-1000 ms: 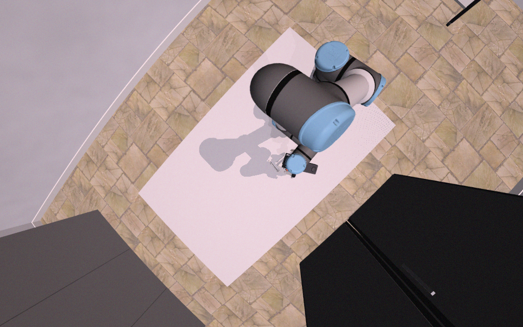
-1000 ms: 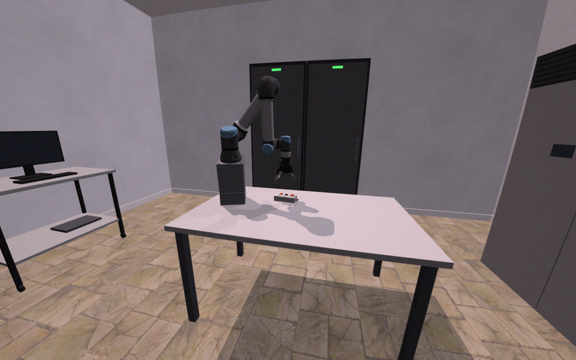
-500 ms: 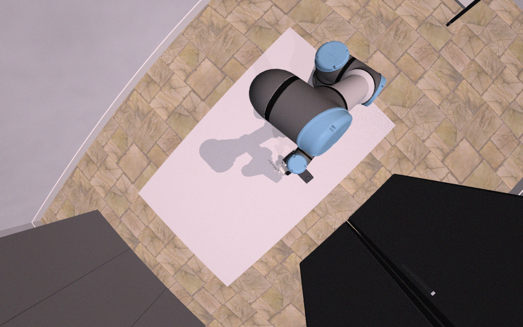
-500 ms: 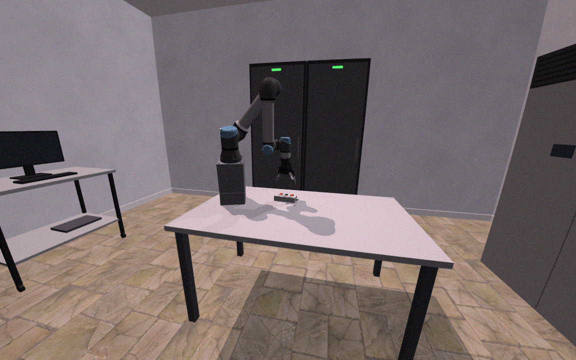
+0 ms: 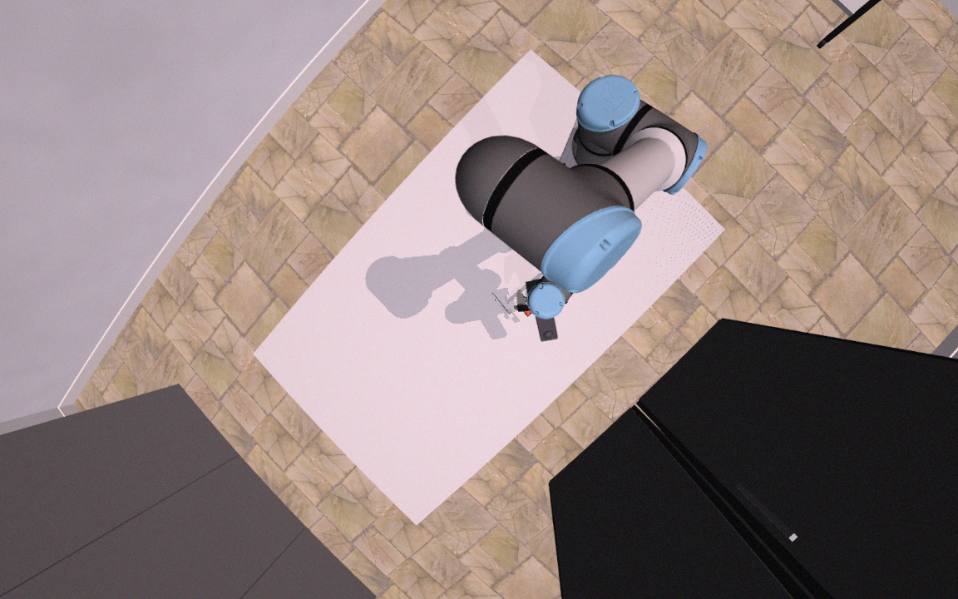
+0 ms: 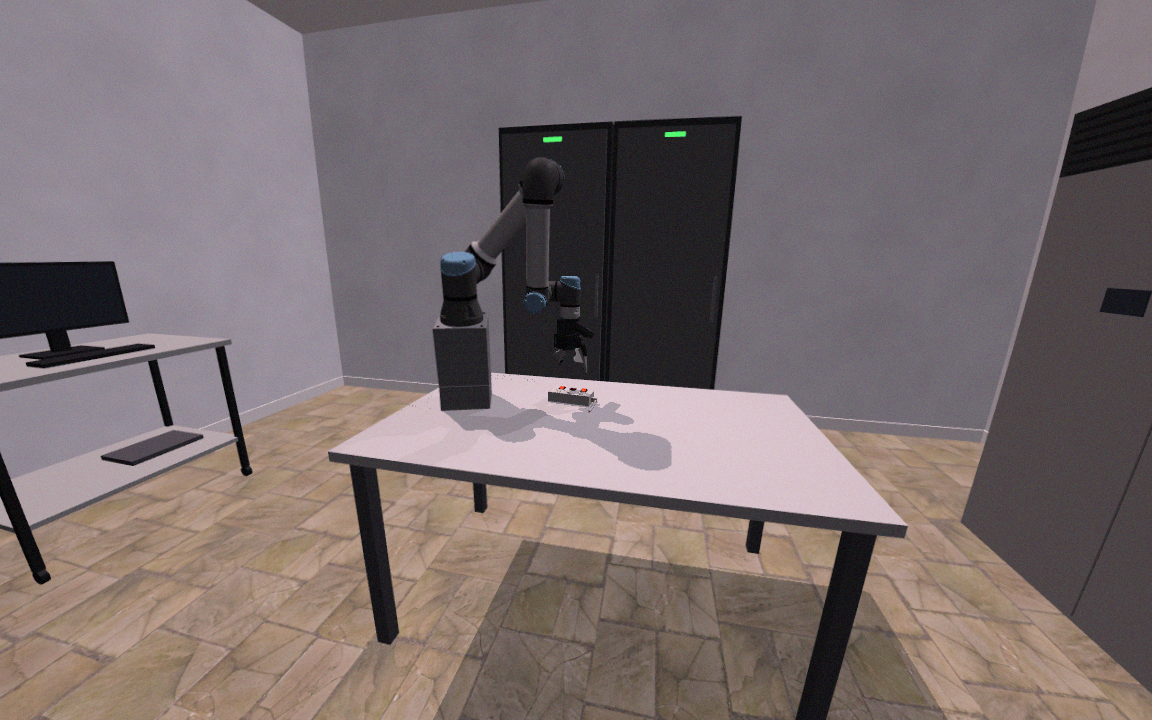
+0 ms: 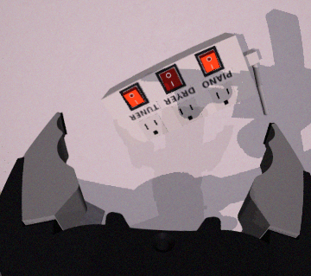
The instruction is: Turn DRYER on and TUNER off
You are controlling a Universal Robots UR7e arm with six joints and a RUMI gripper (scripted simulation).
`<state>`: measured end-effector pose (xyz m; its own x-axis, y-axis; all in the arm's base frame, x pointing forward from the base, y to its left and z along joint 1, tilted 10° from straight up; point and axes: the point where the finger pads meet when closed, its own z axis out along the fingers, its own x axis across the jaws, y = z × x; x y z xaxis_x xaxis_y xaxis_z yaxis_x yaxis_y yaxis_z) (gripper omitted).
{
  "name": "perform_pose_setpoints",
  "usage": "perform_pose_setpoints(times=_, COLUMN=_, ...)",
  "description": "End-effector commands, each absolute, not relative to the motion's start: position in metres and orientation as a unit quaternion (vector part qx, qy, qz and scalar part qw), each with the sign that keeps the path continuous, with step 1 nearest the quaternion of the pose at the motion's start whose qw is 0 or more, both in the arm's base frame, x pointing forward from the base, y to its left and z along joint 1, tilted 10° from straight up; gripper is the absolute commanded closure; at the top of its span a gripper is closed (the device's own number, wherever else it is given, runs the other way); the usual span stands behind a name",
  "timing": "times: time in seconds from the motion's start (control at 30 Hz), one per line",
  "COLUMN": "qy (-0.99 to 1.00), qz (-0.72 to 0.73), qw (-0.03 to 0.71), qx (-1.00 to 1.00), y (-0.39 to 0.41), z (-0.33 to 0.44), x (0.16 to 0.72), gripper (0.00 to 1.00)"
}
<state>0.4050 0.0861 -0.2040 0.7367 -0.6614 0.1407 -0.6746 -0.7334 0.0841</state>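
The white power strip [image 7: 181,90] lies face up on the table, seen upside down in the wrist view. Its TUNER switch [image 7: 133,98] glows bright red. The DRYER switch [image 7: 170,79] in the middle is dark red. The PIANO switch [image 7: 209,61] glows bright red. A short cord stub [image 7: 255,73] sticks out at the PIANO end. My gripper [image 7: 166,119] hangs above the strip, wide open and empty, its two grey fingers at the lower left and lower right. In the exterior view the gripper [image 6: 571,353] is a little above the strip [image 6: 572,395].
The arm's grey pedestal [image 6: 462,365] stands on the table left of the strip. From above, the arm [image 5: 550,200] hides most of the strip. Black cabinets [image 6: 620,250] stand behind the table.
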Motion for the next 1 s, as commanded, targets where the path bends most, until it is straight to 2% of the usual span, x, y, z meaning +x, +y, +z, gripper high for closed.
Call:
perform_pose_setpoints(times=0.0, qy=-0.453, qz=0.061, qw=0.067, qx=0.887, y=0.0857, z=-0.2059, x=0.4089, gripper=0.0)
perform_pose_setpoints(times=0.33, qy=-0.579, qz=0.07, qw=0.057, qx=0.81, y=0.0827, z=-0.2096, x=0.4099, gripper=0.0)
perform_pose_setpoints(times=0.97, qy=-0.702, qz=0.078, qw=0.045, qx=0.707, y=0.0789, z=-0.2136, x=0.4093, gripper=0.0)
